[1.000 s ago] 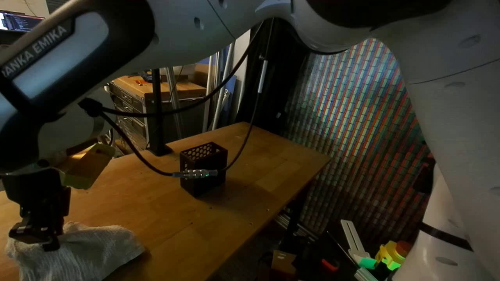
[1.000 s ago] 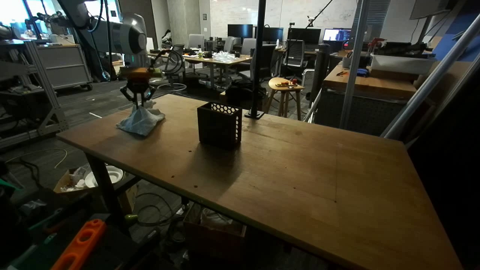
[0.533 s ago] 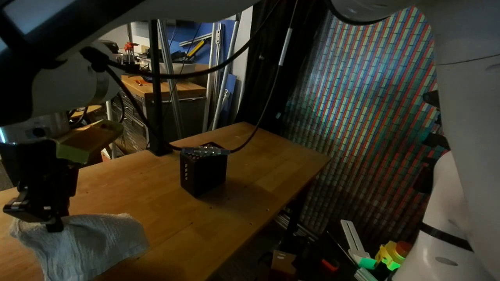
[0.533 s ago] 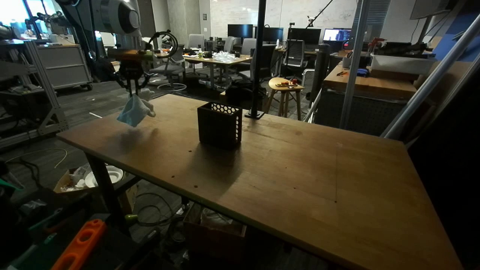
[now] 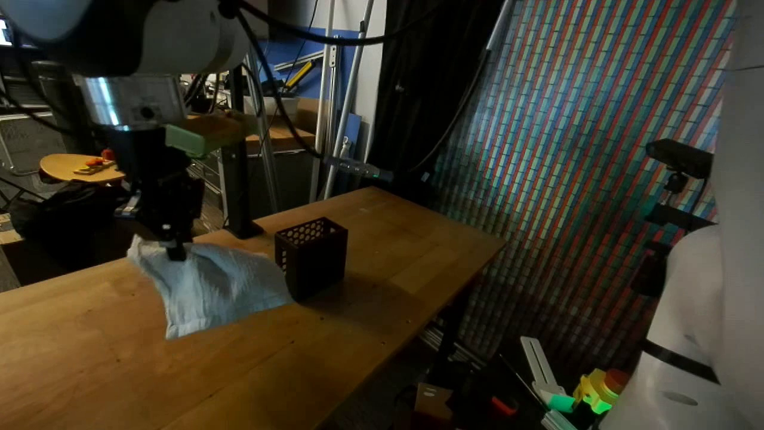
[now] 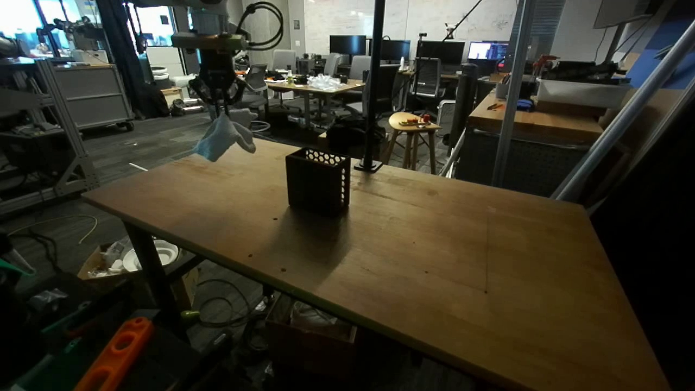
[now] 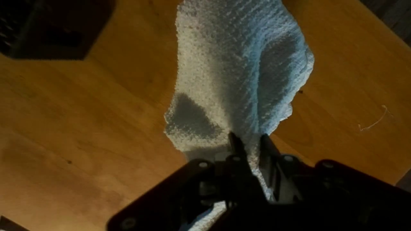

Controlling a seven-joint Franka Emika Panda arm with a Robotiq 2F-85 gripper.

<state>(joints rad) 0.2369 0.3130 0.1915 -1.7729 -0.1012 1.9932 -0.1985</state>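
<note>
The black tool (image 7: 249, 138) is gripping a cloth (image 7: 221, 64), which is pale blue-grey and of a rough weave. In the wrist view its two fingers stand close to each other, and a fold of the cloth is pinched between them. From this grip the cloth hangs down in the air, with loose folds; in an exterior view it is over the far left part of the wooden table (image 6: 450, 239). In both exterior views a dark box (image 6: 315, 182) with hexagonal holes stands upright on the table to the right of the cloth, apart from it. Behind the box, at the far edge, a black post (image 6: 374, 81) rises from a flat base. Farther away is a round stool (image 6: 400, 117), with small red and yellow things upon it. In an exterior view, at the near right, a yellow object (image 5: 591, 387) with a red cap is just beside the white arm (image 5: 680, 298).
</note>
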